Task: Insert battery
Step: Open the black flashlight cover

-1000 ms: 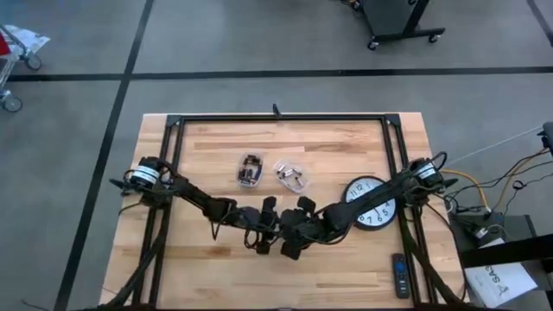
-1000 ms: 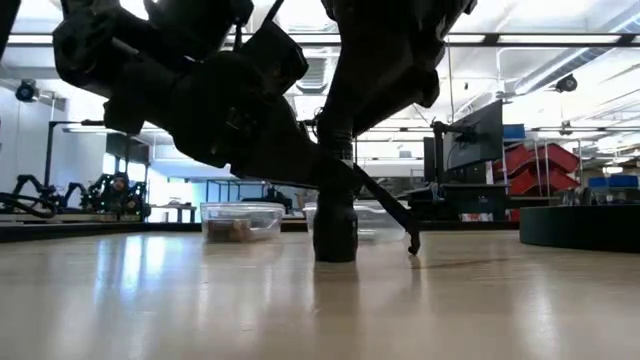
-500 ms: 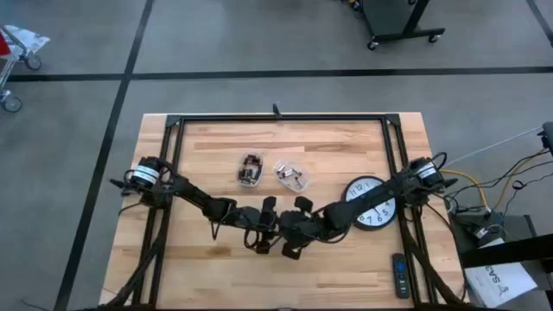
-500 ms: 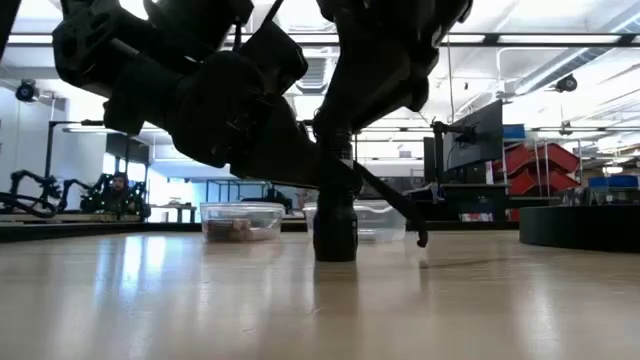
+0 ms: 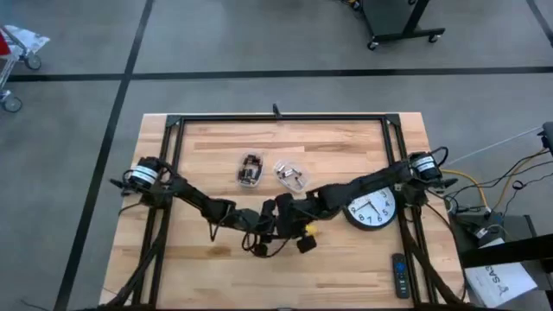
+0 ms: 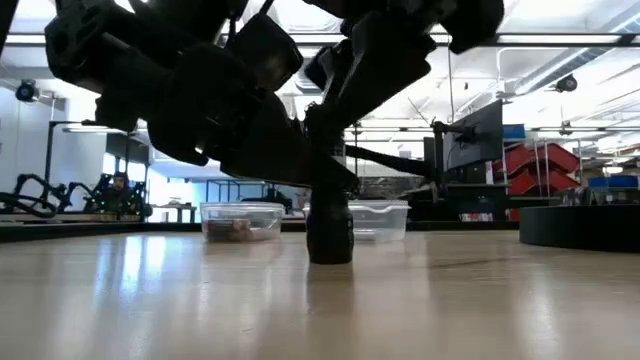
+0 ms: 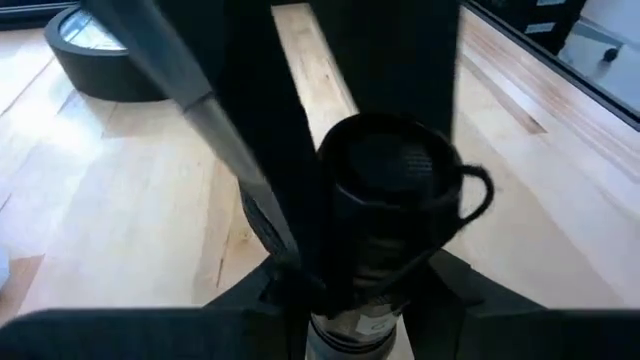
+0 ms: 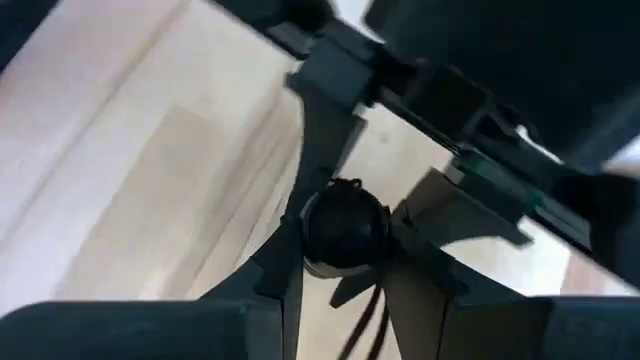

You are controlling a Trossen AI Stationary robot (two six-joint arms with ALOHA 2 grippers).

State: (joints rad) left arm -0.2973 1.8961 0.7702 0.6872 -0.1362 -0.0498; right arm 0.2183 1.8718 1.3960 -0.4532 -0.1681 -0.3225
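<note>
While the low view looks level across it, the table (image 5: 346, 142) reads as pale butcher-block planks, glossy, with a black tube frame round the edge.

Nearest: one remote (image 5: 399, 275), slim and dark, at 4 o'clock by the table edge.

Next: one dark cylinder (image 6: 330, 228), round, matte, with a thin cord loop at its top. It stands upright on the wood at 6 o'clock of table centre. The left gripper (image 5: 263, 233) has its fingers (image 7: 285, 285) closed against the cylinder's sides well above its lower end, holding it. The right gripper (image 8: 345, 250) sits over the cylinder's top end; cannot tell if it grips. There is a small yellow spot by it in the high view, too small to name. No battery can be picked out.

At 3 o'clock: one wall clock (image 5: 373, 206), lying flat, black rim, white face.

At 12 o'clock of the cylinder: two clear plastic tubs (image 5: 251, 170) (image 5: 291, 175), side by side, with small parts inside that can't be made out.

Beyond: grey floor with dark lines, a cart base (image 5: 393, 22) at 1 o'clock, a monitor (image 6: 480, 135), and red racks (image 6: 540, 160).
</note>
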